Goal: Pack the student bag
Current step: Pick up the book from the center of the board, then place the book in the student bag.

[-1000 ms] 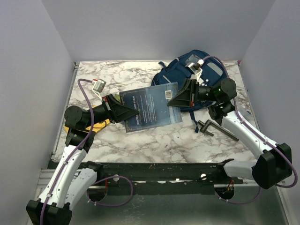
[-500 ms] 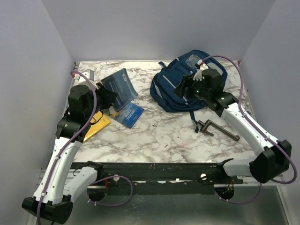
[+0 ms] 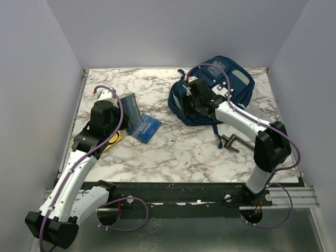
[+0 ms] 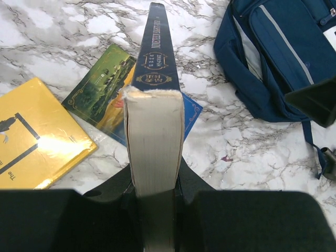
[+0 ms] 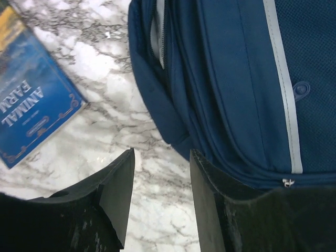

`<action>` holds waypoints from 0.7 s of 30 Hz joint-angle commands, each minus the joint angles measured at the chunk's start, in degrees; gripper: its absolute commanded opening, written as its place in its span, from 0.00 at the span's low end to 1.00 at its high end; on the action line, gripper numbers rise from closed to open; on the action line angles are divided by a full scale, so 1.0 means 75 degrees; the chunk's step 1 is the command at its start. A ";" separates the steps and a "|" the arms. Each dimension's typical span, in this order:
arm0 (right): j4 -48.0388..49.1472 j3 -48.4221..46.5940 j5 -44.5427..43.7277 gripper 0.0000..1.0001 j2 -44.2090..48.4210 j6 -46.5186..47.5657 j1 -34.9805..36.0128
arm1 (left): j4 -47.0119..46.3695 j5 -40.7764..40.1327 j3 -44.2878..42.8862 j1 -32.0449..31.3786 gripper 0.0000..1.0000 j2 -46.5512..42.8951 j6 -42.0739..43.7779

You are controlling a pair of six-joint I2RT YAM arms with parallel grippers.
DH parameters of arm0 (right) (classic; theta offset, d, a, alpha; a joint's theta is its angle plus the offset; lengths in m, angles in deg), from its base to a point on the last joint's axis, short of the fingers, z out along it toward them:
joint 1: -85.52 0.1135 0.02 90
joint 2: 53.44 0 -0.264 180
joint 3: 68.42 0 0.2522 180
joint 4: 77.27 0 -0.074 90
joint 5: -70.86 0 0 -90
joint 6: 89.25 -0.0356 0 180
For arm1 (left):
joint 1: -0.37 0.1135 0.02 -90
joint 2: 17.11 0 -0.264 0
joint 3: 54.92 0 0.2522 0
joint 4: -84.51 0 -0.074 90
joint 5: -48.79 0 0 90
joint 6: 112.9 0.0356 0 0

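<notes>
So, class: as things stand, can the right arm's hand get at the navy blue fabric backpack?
Probably yes. The right hand hangs open directly over the navy blue fabric backpack's edge, with nothing between them; the thick dark-blue book is off to the side in the left hand.

Student bag — navy fabric, grey stripes — lies flat, slumped, at far-right corner of marble table.

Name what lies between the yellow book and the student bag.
The Animal Farm book lies flat there, plus the thick navy book held on edge by the left end effector; the left wrist view shows it.
</notes>
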 commanded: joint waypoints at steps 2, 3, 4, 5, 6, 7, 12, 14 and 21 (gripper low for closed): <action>-0.0084 -0.0751 -0.0618 0.50 -0.0862 0.0241 -0.0041 | -0.1071 -0.0143 0.0019 -0.0130 0.00 -0.0271 0.0210; -0.0095 -0.0837 -0.0612 0.50 -0.1005 0.0252 -0.0039 | -0.1087 -0.0110 0.0034 -0.0149 0.00 -0.0271 0.0210; -0.0039 -0.0874 -0.0630 0.50 -0.1104 0.0262 -0.0039 | -0.1101 -0.0065 0.0045 -0.0161 0.00 -0.0271 0.0207; 0.0067 -0.0893 -0.0691 0.50 -0.1201 0.0266 -0.0041 | -0.1111 -0.0035 0.0047 -0.0169 0.00 -0.0276 0.0210; 0.0128 -0.0917 -0.0727 0.50 -0.1288 0.0300 -0.0042 | -0.1124 -0.0011 0.0046 -0.0178 0.00 -0.0271 0.0210; 0.0129 -0.0972 -0.0774 0.50 -0.1399 0.0341 -0.0039 | -0.1120 0.0002 0.0054 -0.0190 0.00 -0.0276 0.0210; 0.0123 -0.1258 -0.0985 0.48 -0.1893 0.0475 -0.0039 | -0.1141 0.0023 0.0096 -0.0225 0.00 -0.0306 0.0239; 0.0154 -0.1340 -0.0974 0.43 -0.2036 0.0504 -0.0047 | -0.1148 0.0045 0.0115 -0.0226 0.00 -0.0315 0.0254; 0.0284 -0.1527 -0.1198 0.16 -0.2482 0.0763 -0.0039 | -0.1172 0.0084 0.0162 -0.0237 0.00 -0.0338 0.0269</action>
